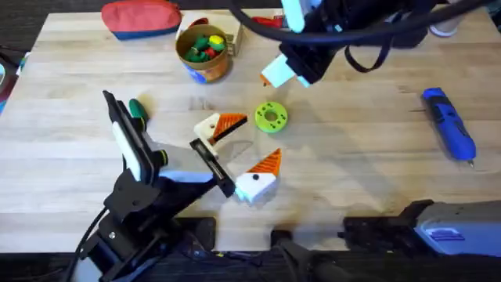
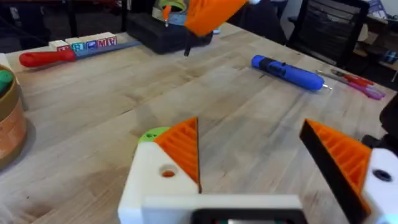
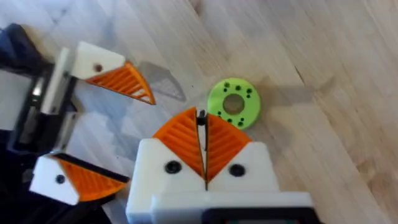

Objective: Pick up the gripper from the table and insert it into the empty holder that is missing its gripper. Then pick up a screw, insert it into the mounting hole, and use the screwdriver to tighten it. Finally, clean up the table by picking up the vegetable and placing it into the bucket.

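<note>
My right gripper hangs above the table, shut on a thin dark screw; from overhead the right gripper is near the bucket. My left gripper rests low and open at mid-table. One of its fingers has a hole showing orange, the other a black dot. I cannot tell a loose gripper piece or a separate holder apart from these fingers. The blue screwdriver lies at the right. The green vegetable lies by the left arm, partly hidden.
A green round disc with holes sits on the table just beyond the left gripper's fingertips, below the right gripper. A red pouch lies at the back left. A red-handled screwdriver lies beside lettered blocks.
</note>
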`<act>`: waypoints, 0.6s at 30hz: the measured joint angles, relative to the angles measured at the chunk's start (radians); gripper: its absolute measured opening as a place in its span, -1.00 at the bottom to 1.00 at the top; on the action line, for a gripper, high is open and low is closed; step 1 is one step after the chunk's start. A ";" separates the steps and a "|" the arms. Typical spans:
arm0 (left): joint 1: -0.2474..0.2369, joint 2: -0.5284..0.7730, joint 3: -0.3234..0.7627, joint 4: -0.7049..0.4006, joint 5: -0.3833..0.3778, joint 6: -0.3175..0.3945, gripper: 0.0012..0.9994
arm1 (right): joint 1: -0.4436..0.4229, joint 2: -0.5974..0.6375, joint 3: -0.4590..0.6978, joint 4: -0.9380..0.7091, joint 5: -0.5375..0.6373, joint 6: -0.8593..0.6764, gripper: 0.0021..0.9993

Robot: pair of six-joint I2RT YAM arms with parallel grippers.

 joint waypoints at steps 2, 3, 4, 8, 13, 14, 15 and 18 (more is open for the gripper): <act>0.000 0.000 0.000 0.000 0.000 0.008 0.98 | 0.045 -0.004 0.030 -0.005 -0.001 0.014 -1.00; 0.000 0.000 0.000 0.000 0.000 0.014 0.97 | 0.069 -0.004 0.037 -0.004 0.000 0.023 -1.00; 0.000 0.000 0.000 0.000 0.000 0.023 0.97 | 0.094 -0.004 0.042 -0.004 -0.001 0.033 -1.00; 0.000 0.000 0.000 0.000 0.001 0.070 0.98 | 0.182 -0.003 0.042 0.010 -0.001 0.068 -1.00; 0.000 0.000 0.000 0.000 0.002 0.113 0.97 | 0.251 -0.003 0.042 0.058 -0.002 0.102 -1.00; 0.000 0.000 0.000 0.000 0.003 0.117 0.98 | 0.258 -0.003 0.042 0.066 -0.002 0.109 -1.00; 0.000 0.000 0.000 0.000 0.003 0.120 0.98 | 0.262 -0.003 0.042 0.073 -0.002 0.116 -1.00; 0.000 0.000 0.000 0.000 0.003 0.128 0.97 | 0.269 -0.003 0.042 0.083 -0.003 0.134 -1.00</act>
